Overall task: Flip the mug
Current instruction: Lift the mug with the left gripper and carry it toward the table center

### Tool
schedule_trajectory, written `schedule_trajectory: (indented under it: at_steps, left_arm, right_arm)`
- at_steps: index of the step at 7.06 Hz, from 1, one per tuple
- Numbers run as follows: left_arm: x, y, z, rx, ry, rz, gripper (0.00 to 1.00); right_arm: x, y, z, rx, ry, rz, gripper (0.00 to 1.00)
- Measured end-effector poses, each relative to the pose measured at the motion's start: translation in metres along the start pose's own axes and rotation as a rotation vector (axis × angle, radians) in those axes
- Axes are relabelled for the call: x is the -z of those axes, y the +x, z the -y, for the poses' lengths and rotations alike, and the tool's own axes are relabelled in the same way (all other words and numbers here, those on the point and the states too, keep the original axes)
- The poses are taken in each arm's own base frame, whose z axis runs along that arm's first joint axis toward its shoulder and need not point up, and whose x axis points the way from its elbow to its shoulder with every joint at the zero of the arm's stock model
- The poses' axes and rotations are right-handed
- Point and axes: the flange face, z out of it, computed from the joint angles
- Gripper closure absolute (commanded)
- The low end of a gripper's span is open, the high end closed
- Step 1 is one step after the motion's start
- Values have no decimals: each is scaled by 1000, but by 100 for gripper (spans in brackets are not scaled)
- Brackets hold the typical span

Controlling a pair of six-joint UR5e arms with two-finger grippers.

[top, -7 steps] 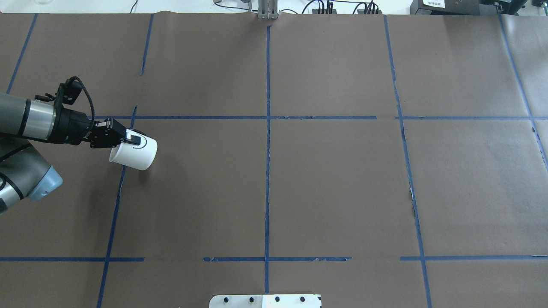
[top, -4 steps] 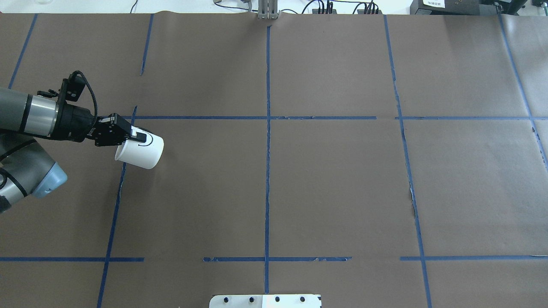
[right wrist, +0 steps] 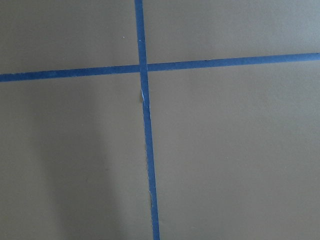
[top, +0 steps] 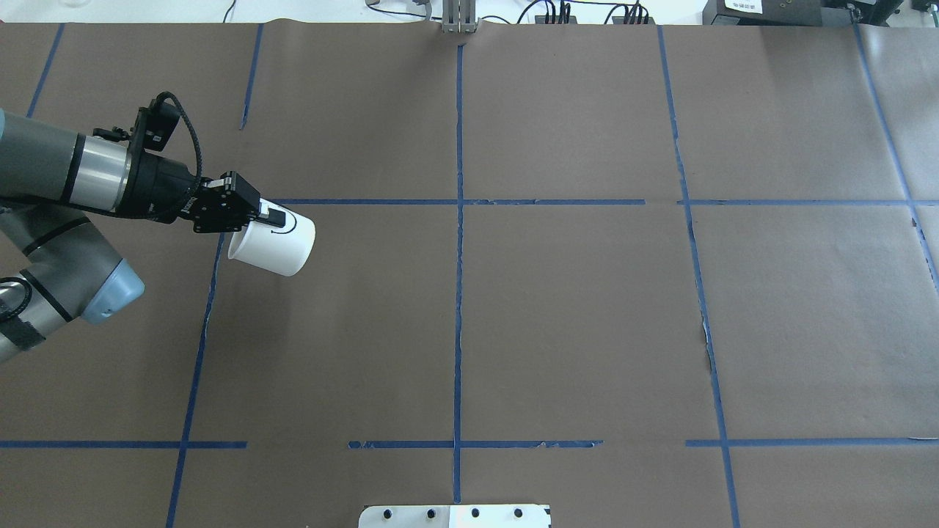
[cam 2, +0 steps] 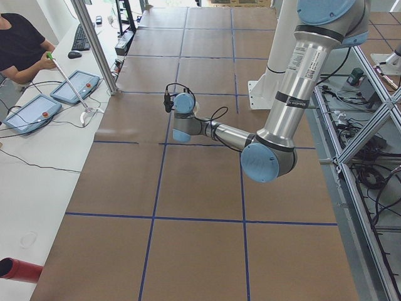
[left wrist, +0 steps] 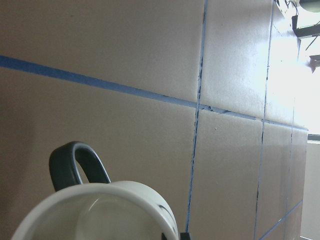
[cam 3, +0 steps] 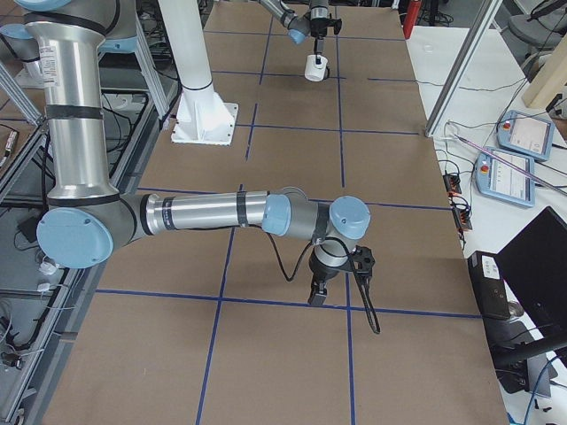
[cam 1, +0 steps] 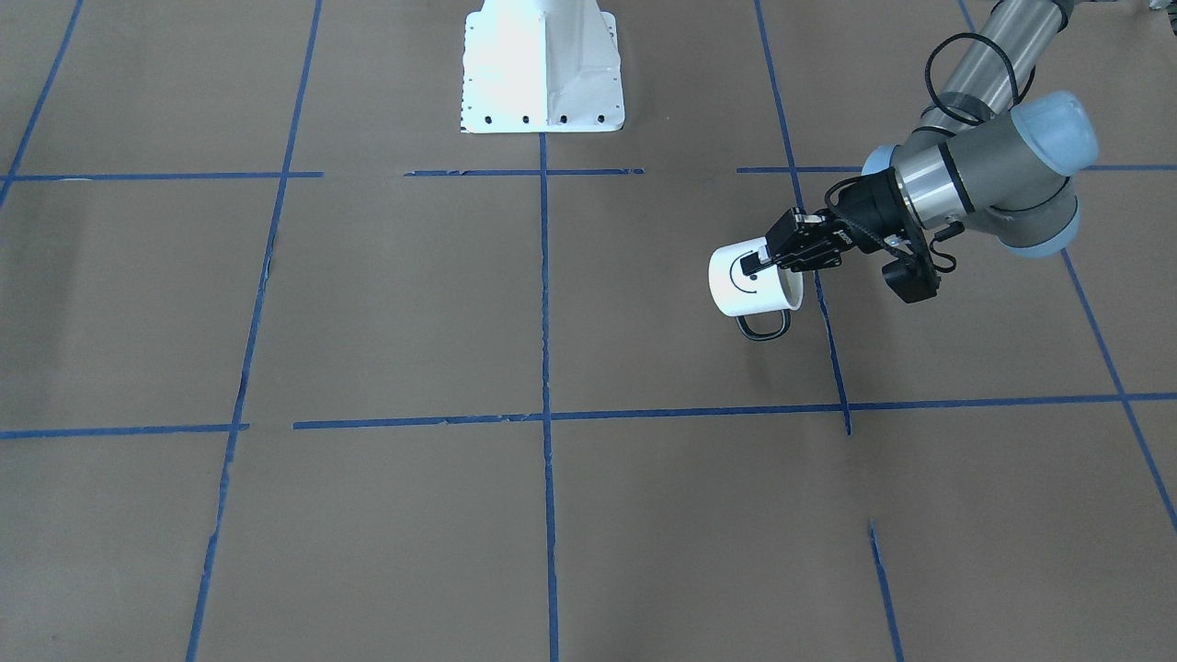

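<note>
The white mug with a black smiley face is tipped on its side, its mouth toward the left arm and its base pointing toward the table's middle. My left gripper is shut on the mug's rim and holds it well above the brown paper. In the front-facing view the mug shows its black loop handle on the side away from the robot. The left wrist view shows the off-white inside and the handle. My right gripper shows only in the exterior right view, pointing down; I cannot tell whether it is open or shut.
Blue tape lines split the brown paper into squares. The robot's white base plate stands at the near middle edge. An operator sits at a side bench with control boxes.
My left gripper has carried the mug to the right and slightly farther from the robot. The mug stays on its side in the same grip.
</note>
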Motion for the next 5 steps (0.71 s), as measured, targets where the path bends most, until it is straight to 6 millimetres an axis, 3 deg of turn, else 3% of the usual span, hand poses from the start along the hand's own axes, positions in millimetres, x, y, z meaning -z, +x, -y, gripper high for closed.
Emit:
schedule_trajectory:
  at_steps: [3, 5]
  left_arm:
    - [-46, 64, -8, -37, 64, 32, 100]
    - [-89, 129, -19, -100, 116, 148, 100]
  right_arm:
    - [0, 0, 0, 0, 0, 0, 0]
    - [0, 0, 0, 0, 0, 0, 0]
